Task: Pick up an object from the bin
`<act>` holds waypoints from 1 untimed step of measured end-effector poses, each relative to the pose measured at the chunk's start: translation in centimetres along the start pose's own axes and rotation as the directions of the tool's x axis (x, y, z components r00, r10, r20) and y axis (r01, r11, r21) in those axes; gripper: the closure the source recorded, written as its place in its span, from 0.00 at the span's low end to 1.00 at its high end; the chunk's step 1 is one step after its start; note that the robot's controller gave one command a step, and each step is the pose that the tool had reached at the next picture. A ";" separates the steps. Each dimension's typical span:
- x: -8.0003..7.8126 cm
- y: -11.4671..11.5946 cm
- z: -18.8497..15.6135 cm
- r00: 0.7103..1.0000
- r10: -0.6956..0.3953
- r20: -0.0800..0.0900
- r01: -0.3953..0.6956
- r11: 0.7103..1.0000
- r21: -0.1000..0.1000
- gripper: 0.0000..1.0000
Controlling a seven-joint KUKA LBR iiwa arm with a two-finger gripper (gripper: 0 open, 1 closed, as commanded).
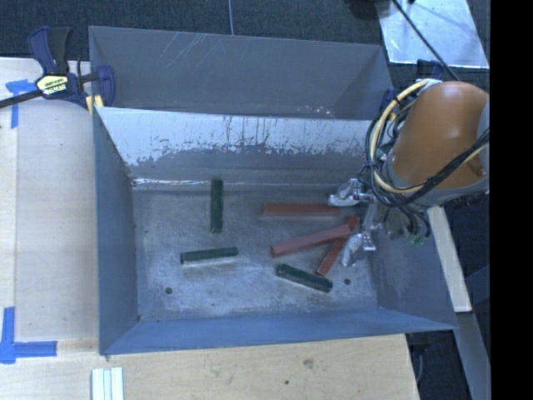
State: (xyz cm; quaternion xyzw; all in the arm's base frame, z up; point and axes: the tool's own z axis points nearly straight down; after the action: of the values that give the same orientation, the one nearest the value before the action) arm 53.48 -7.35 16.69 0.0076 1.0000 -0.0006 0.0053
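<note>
Six sticks: three red-brown, three dark green, lying flat in the bin (117,223).
Gripper (354,220): fingers spread, nothing pinched.
Slanted red-brown stick (310,242): its right end lies between the Gripper's fingers, so it is probably the target.
Short red-brown stick (330,258): just below-left of the Gripper, and may crowd the closing.

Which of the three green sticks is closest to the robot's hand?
The tilted green stick at lower right, just under the red sticks; the other two lie far left of the hand.
</note>
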 end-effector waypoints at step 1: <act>-1.3 -2.1 8.0 0.999 0.048 -0.007 -0.048 0.999 -0.001 1.00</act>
State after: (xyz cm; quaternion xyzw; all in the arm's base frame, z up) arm 54.86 -9.46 8.67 0.0317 0.9995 0.0002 0.0020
